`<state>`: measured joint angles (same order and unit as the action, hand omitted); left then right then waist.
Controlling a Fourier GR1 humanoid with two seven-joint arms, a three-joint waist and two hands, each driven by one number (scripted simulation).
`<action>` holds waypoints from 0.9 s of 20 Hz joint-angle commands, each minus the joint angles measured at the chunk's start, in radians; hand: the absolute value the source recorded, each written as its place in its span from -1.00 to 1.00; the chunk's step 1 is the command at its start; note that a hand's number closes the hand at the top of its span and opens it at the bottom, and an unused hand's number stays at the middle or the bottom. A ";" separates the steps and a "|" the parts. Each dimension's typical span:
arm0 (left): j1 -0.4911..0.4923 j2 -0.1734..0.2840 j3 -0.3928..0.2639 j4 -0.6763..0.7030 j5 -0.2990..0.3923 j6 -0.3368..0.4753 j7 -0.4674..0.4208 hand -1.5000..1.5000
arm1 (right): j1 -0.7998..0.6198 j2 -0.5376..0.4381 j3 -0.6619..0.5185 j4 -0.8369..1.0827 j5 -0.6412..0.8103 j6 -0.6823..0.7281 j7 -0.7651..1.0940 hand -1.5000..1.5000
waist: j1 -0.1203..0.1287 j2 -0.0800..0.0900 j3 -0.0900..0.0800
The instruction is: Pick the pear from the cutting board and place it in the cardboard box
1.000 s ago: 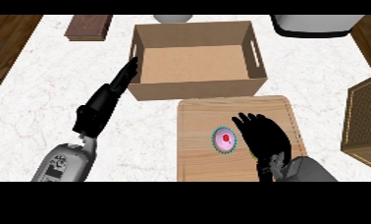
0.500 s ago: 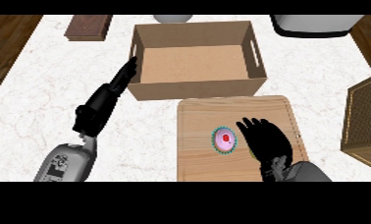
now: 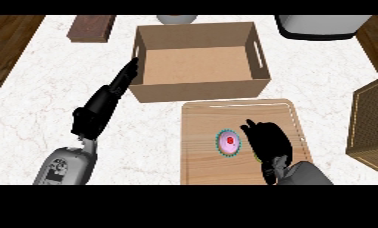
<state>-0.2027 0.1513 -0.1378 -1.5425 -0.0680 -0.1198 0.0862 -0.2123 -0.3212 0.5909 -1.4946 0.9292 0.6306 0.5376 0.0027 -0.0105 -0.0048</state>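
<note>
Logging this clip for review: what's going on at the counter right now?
The robot's right hand is over the cutting board, fingers curling around the pear, beside a small round pink-and-white object with a teal rim. Only a yellow-green sliver of the pear can be made out; the hand hides the rest. The cardboard box behind the board holds nothing visible. The left hand lies open, fingertips near the box's left wall.

A dark brown rectangular block point(image 3: 91, 27) lies on the white marbled counter point(image 3: 44, 97) near its far left edge, and a pale rounded vessel point(image 3: 176, 19) sits at the far edge, cut off by the view's top. A large white rounded container point(image 3: 322, 26) stands at the far right corner. At the right edge, a brown woven basket point(image 3: 366, 124) shows only in part.
</note>
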 commanded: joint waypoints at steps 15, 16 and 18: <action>-0.033 -0.032 0.010 0.014 -0.028 -0.027 0.009 0.00 | -0.100 0.311 0.117 0.048 0.230 -0.364 0.025 1.00 | 0.024 0.013 0.007; -0.016 -0.028 0.014 0.011 -0.019 -0.033 -0.009 0.00 | -0.085 0.313 0.172 -0.008 0.223 -0.425 0.063 1.00 | 0.030 0.010 0.007; -0.007 -0.051 -0.018 0.031 -0.051 -0.015 -0.019 0.00 | -0.140 0.316 0.181 0.042 0.236 -0.540 0.082 1.00 | 0.026 0.013 0.006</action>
<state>-0.2153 0.1137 -0.1362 -1.5194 -0.1050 -0.1387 0.0738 -0.3041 -0.0797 0.7059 -1.4542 1.1428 0.2565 0.5478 0.0218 -0.0013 -0.0012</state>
